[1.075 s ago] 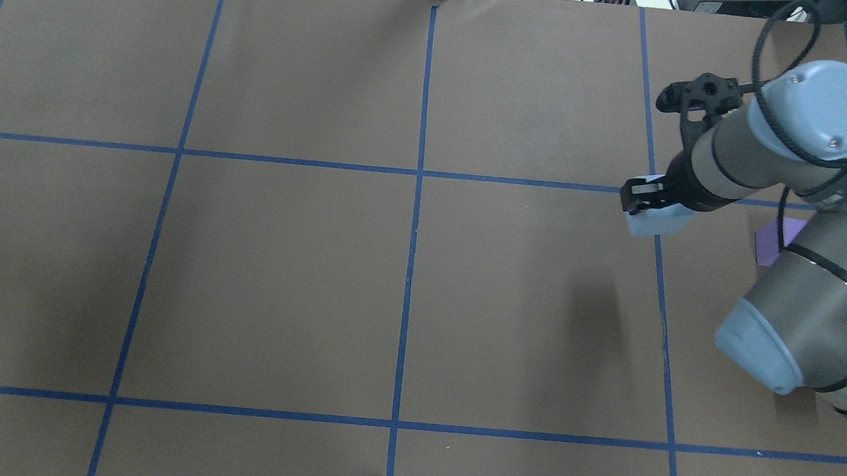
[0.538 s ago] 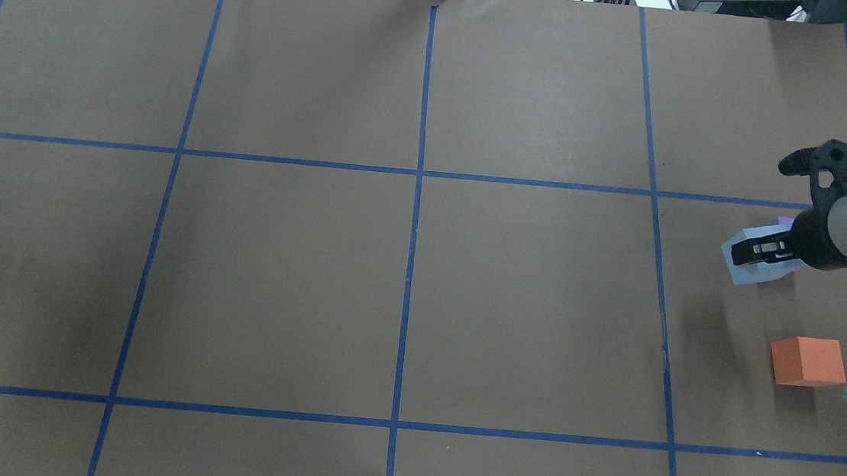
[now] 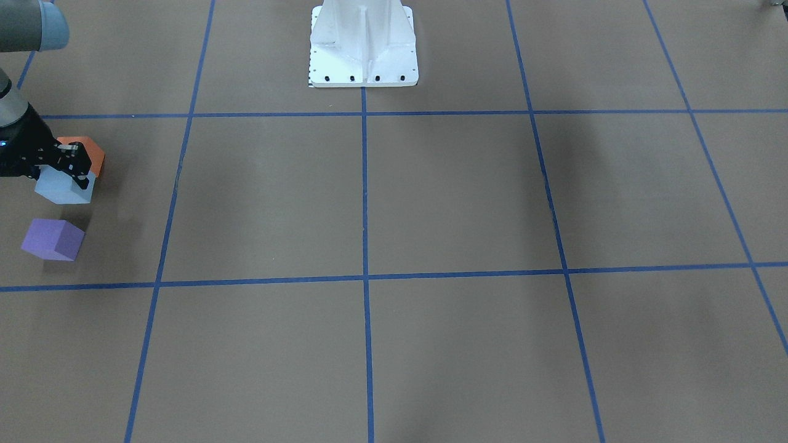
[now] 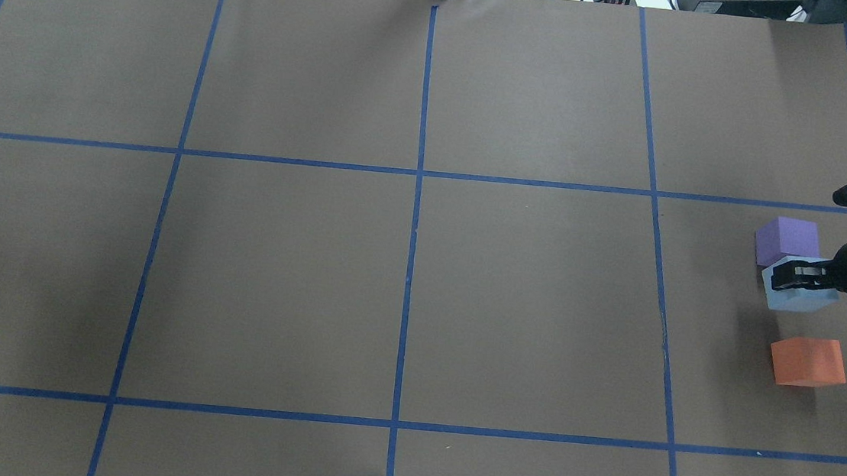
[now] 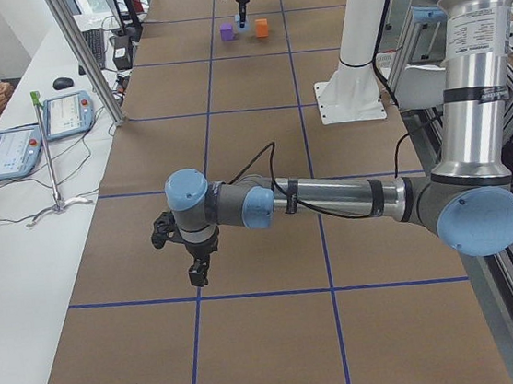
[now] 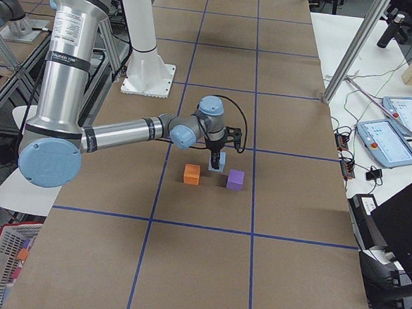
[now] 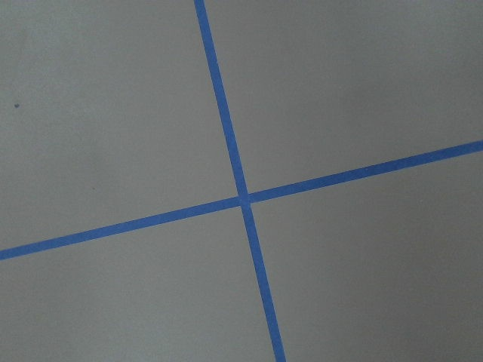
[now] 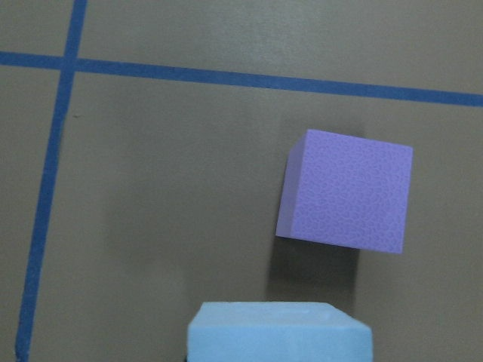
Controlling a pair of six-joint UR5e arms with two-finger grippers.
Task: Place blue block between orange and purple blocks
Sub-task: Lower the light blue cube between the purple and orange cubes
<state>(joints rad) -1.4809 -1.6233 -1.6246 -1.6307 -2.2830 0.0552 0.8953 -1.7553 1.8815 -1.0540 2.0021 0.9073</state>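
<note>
While the brown paper-covered table (image 4: 275, 271) carries two blocks at its right end and the third is held above it, we record that only the right arm (image 6: 123, 131) is near them. The left arm (image 5: 331, 197) stretches high over the opposite end, well apart. We cannot tell whether the left gripper (image 5: 196, 271) is wide or closed.

The orange foam cube (image 4: 807, 362) sits nearer the robot and the purple foam cube (image 4: 785, 235) farther out. A gap lies between them, and the row runs straight away from the robot's base.

The light blue foam block (image 4: 798, 295) is clamped in the right gripper (image 4: 792, 276), which points down over that gap. The block overlaps the purple cube in the overhead view and the orange one in the front-facing view, so we judge it raised. A straight descent with slight centring should serve.
</note>
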